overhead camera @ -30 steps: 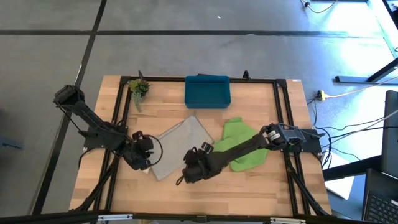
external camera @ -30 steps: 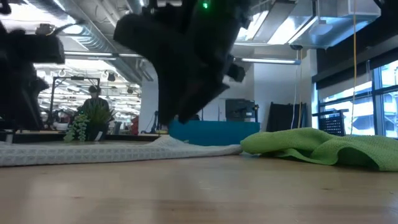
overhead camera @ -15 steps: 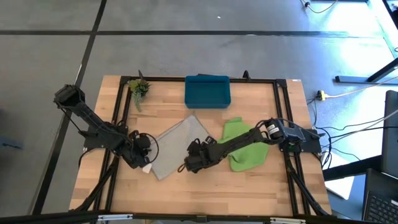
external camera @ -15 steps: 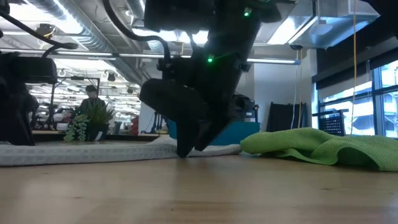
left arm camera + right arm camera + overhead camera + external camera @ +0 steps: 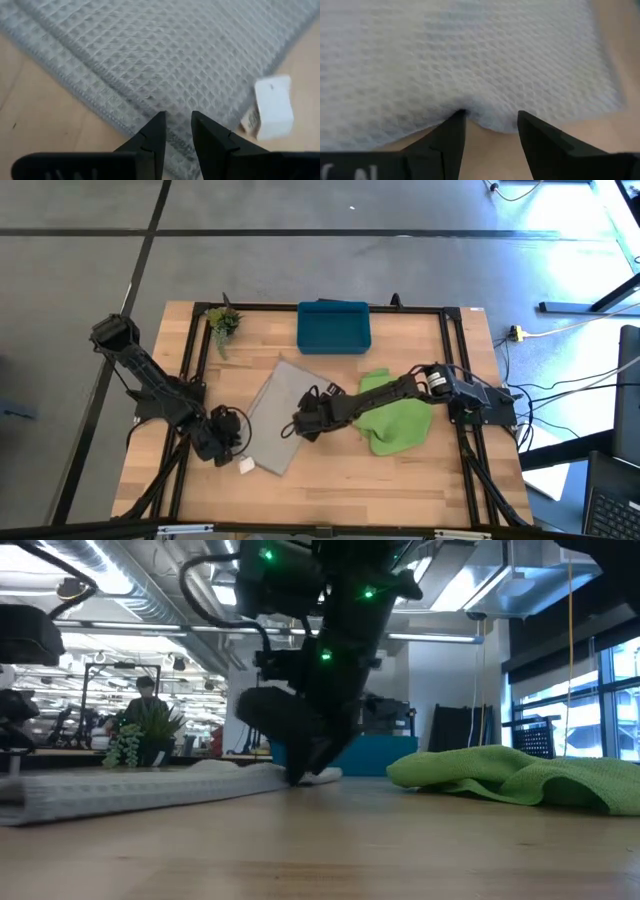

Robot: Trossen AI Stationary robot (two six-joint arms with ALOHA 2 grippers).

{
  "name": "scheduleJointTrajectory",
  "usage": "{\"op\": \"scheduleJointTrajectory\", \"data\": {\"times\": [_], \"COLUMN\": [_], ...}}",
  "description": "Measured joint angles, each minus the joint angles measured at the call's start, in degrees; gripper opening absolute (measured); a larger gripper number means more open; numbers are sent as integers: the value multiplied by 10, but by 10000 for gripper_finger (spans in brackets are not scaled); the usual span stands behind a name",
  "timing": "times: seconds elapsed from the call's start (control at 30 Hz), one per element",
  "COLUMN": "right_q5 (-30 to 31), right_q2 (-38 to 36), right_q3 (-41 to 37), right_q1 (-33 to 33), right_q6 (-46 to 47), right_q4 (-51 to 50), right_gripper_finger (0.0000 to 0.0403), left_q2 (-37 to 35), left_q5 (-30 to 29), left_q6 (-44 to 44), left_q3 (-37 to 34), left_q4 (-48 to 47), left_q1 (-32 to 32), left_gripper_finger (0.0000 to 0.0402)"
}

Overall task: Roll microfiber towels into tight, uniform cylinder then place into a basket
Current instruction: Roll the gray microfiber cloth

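Worktop [image 5: 330, 490]: light wood, black frame rails along its edges.

Grey towel [image 5: 283, 415]: folded over in layers, lying flat near the middle of the worktop, slightly toward the left edge, turned so its corners point at the edges. A white tag [image 5: 246, 466] shows at its left corner.

Green towel [image 5: 395, 418]: lying loose and rumpled right of centre, just beside the grey towel; the right arm crosses over it.

Basket [image 5: 334, 327]: teal, at the middle of the back edge, apart from both towels.

Plant sprig [image 5: 222, 322]: near the back-left corner.

Right gripper [image 5: 302, 426]: down at the grey towel's right-hand edge. In the right wrist view its fingers stand apart, with the cloth edge puckered between the tips.

Left gripper [image 5: 177, 131]: at the towel's front-left edge, near the tag. Fingers a narrow gap apart, tips at the hem [image 5: 100, 107]; I cannot tell whether the cloth is pinched.
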Motion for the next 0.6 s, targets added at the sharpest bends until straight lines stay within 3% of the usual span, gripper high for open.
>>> {"op": "scheduleJointTrajectory", "data": {"times": [0.17, 0.3, 0.6], "right_q5": [11, 2, -14], "right_q2": [-62, -62, 0], "right_q3": [3, 1, 2], "right_q1": [26, 61, 85], "right_q6": [8, 15, 9], "right_q4": [14, 61, 159], "right_gripper_finger": [181, 181, 181], "left_q2": [0, -1, 53], "left_q5": [-2, -30, -9], "left_q6": [58, 74, 11], "left_q3": [61, 100, 65], "left_q4": [-52, -125, -129], "left_q1": [-1, -1, 0], "left_gripper_finger": [86, 86, 86]}}
